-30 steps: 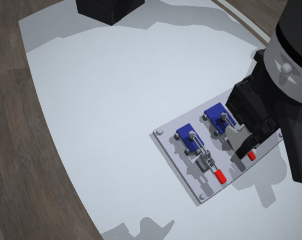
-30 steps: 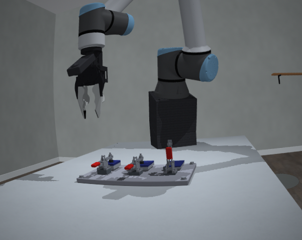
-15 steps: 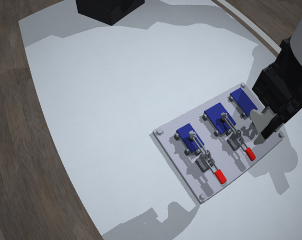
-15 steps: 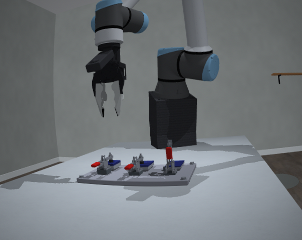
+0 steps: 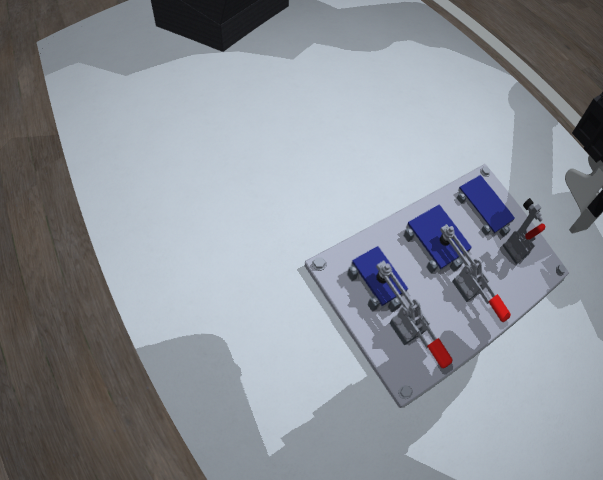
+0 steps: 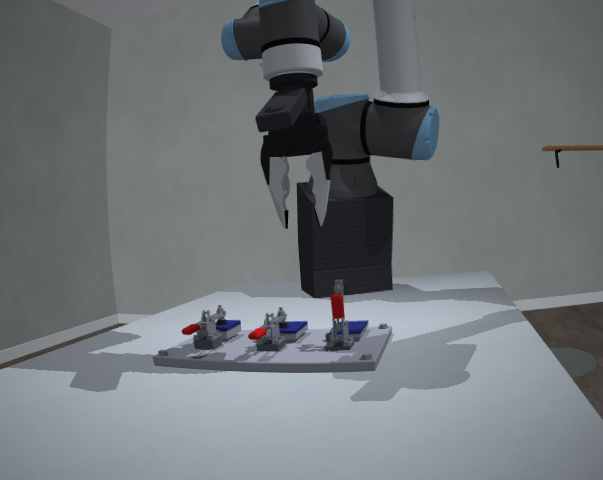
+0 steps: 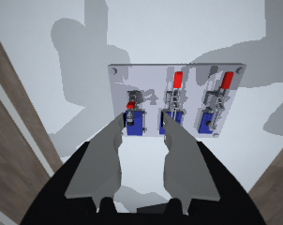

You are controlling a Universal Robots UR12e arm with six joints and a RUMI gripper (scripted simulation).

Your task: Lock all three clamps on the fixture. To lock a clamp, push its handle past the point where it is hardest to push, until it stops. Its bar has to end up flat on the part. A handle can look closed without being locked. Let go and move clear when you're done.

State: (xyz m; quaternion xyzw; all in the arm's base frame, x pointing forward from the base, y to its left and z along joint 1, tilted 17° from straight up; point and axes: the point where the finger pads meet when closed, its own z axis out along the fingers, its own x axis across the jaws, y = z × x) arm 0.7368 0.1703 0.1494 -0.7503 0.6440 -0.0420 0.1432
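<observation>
Hovering: gripper (image 5: 583,225) (image 6: 303,226) (image 7: 143,113), fingers pointing down, well above the plate (image 5: 394,242) (image 6: 270,365) (image 7: 156,75).
Grip: part-open, nothing between the fingertips.
Plate: flat on the table (image 5: 187,180) (image 6: 291,428) (image 7: 141,157), carrying three clamps in a row.
Raised clamp (image 5: 518,248) (image 6: 339,341) (image 7: 135,97): at the right end in the exterior view; red handle (image 5: 535,231) (image 6: 337,306) (image 7: 130,105) upright, bar up off its blue part (image 5: 486,204) (image 6: 357,326) (image 7: 135,126); unlocked.
Middle clamp (image 5: 466,284) (image 6: 270,343) (image 7: 171,98): handle low, bar reaching over its part.
Far clamp (image 5: 405,325) (image 6: 207,341) (image 7: 213,99): left in the exterior view, handle low, bar likewise over its part.
Locks: on these two, cannot tell whether either is fully locked.
</observation>
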